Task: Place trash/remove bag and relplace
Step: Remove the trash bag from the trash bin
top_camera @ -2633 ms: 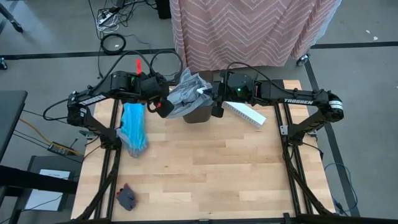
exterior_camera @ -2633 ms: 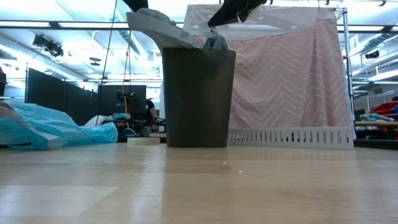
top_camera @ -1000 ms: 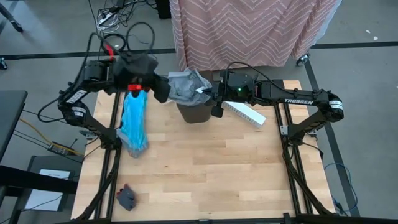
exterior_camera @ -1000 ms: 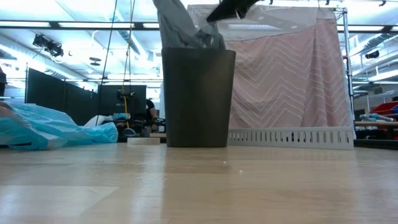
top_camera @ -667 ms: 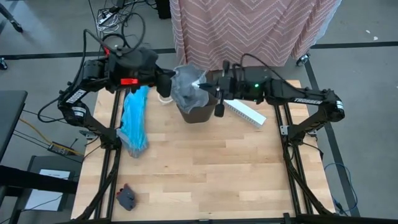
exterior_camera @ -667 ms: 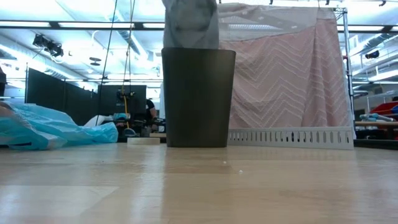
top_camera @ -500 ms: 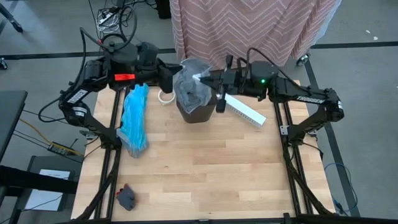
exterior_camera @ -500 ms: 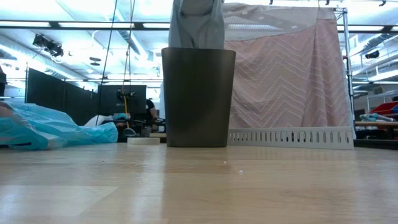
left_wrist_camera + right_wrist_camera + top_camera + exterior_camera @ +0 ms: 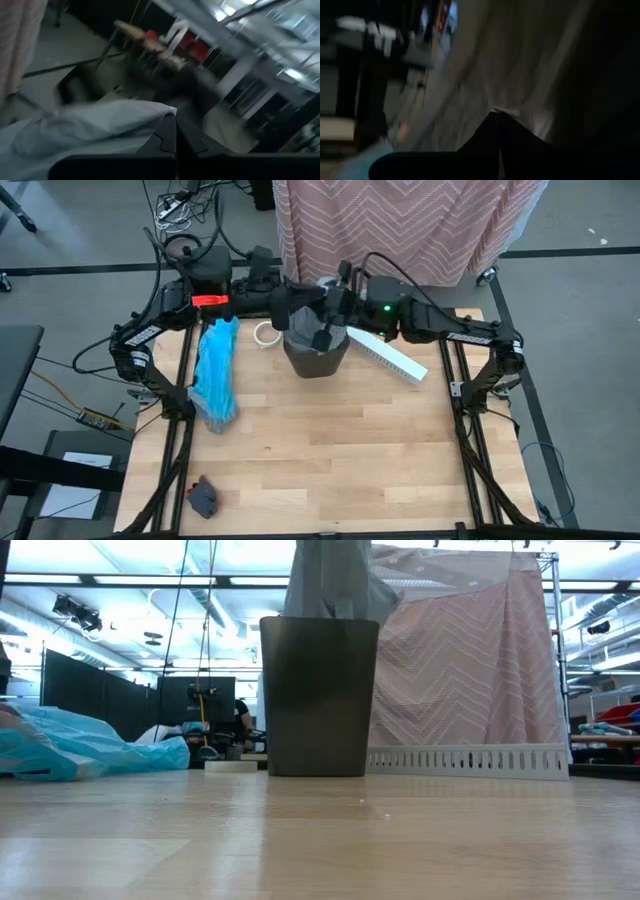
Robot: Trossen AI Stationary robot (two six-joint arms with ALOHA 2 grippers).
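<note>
The light grey bag (image 9: 330, 580) stands in a tall narrow column out of the dark bin (image 9: 318, 700), its lower part inside the bin. Both grippers are above the bin (image 9: 315, 360), close together: my left gripper (image 9: 290, 305) comes from the table's left, my right gripper (image 9: 326, 312) from its right. Each is shut on the bag's top. Both are above the low view's top edge. The turquoise replacement bag (image 9: 215, 370) lies crumpled on the table left of the bin. No trash shows. My left gripper pinches a bunched piece of the bag's upper edge (image 9: 150, 112) between its two shut fingers (image 9: 165, 137). The fingers come level from the table's left. The bag hangs below them into the bin. My right gripper pinches the bag's upper part (image 9: 520, 107) between its shut fingers (image 9: 490, 131), coming about level from the table's right. How many layers it has cannot be told. The bag hangs down from there into the bin.
A white tape ring (image 9: 265, 333) lies just left of the bin. A long white box (image 9: 392, 358) lies to its right. A small dark object (image 9: 203, 498) sits near the front left corner. A pink chevron cloth (image 9: 400, 230) hangs behind the table.
Both grippers have risen and drawn together above the bin, now both shut on the bag. My left gripper has tipped from slanting down to level. The grey bag, bunched at the bin's rim before, is pulled up into a tall narrow column, its lower part still inside the bin.
</note>
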